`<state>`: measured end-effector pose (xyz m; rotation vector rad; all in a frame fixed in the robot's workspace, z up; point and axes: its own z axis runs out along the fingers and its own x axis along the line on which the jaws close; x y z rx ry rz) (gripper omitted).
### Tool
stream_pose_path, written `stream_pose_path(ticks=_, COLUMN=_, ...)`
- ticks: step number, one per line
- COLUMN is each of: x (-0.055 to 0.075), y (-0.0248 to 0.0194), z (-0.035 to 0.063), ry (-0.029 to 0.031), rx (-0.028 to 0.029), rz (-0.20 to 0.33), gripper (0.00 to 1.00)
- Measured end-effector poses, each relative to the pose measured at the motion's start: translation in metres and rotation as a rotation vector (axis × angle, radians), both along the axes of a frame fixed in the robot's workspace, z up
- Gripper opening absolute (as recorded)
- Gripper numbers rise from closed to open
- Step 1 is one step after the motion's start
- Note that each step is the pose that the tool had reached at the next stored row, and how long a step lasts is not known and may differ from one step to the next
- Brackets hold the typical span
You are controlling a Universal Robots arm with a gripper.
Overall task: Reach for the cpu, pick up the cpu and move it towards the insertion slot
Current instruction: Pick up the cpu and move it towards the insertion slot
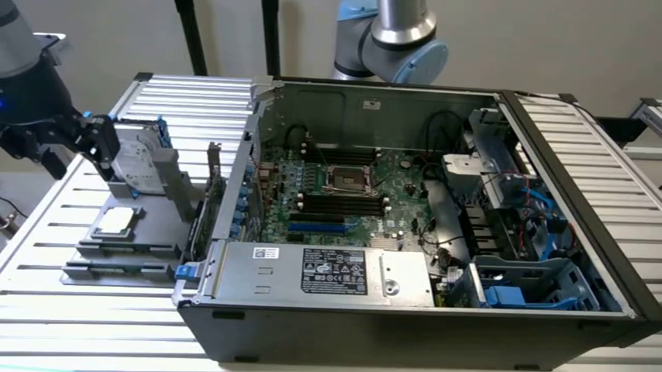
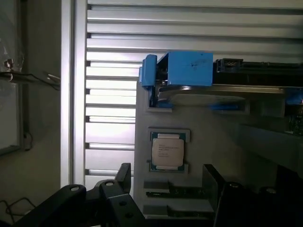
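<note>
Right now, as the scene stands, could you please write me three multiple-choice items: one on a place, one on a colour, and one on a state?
1. Where does the cpu lie?
A. in the insertion slot
B. between the gripper's fingers
C. on the grey holder beside the computer case

2. What colour is the bracket on the hard drive?
A. blue
B. red
C. yellow

3. In what state is the gripper?
A. shut on the cpu
B. open, holding nothing
C. shut on the hard drive

Answers:
1 C: the chip rests on the grey holder, outside the case.
2 A: the bracket is plainly blue in the wrist view.
3 B: the fingers stand apart and the cpu lies untouched beyond them.
</note>
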<state>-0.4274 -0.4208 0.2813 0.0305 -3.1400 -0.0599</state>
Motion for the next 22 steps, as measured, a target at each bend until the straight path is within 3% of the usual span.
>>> stream_pose_path(ticks=8, x=0.000, y=-0.0088, z=-0.0146, ry=0.0000, rx=0.0000, rz=0.000, gripper=0.71)
stream_pose_path(ticks=22, x=0.008, y=-0.0093, z=-0.0400, ry=0.0000, rx=0.0001, rz=0.000, gripper=0.71)
